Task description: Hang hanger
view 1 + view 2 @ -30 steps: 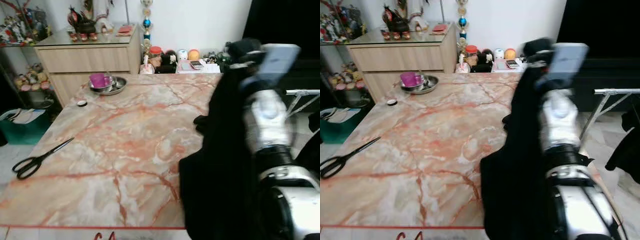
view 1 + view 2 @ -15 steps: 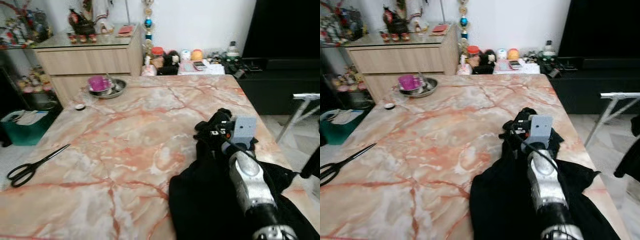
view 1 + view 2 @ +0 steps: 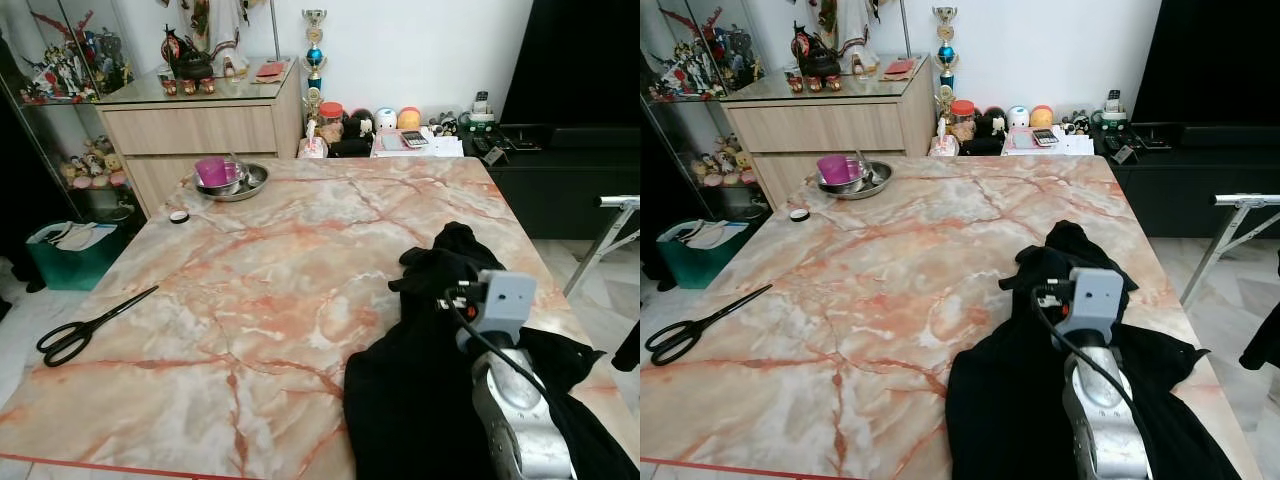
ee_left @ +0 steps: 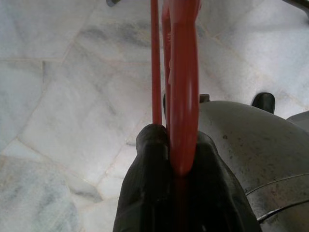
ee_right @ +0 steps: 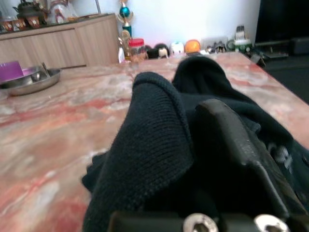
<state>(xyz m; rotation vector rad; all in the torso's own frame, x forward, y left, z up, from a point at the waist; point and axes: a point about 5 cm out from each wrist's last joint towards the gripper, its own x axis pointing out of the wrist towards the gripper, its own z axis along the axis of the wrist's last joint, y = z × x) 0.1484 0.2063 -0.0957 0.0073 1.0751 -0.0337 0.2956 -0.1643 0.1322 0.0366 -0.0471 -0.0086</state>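
The counter [image 3: 250,290] carries a black garment [image 3: 1040,390] at its right edge. The right gripper [image 5: 193,159] has its fingers open in its cloth. Left fingers [image 4: 149,193] are shut on the red hanger [image 4: 181,87] over the floor. Best keep the collar open for the hanger.

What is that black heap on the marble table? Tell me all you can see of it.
The black garment is soft knitted cloth, crumpled in a heap on the marble table at its near right corner, one bunched end pointing toward the far side. The right gripper is buried in its folds, cloth draped over one of the black fingers.
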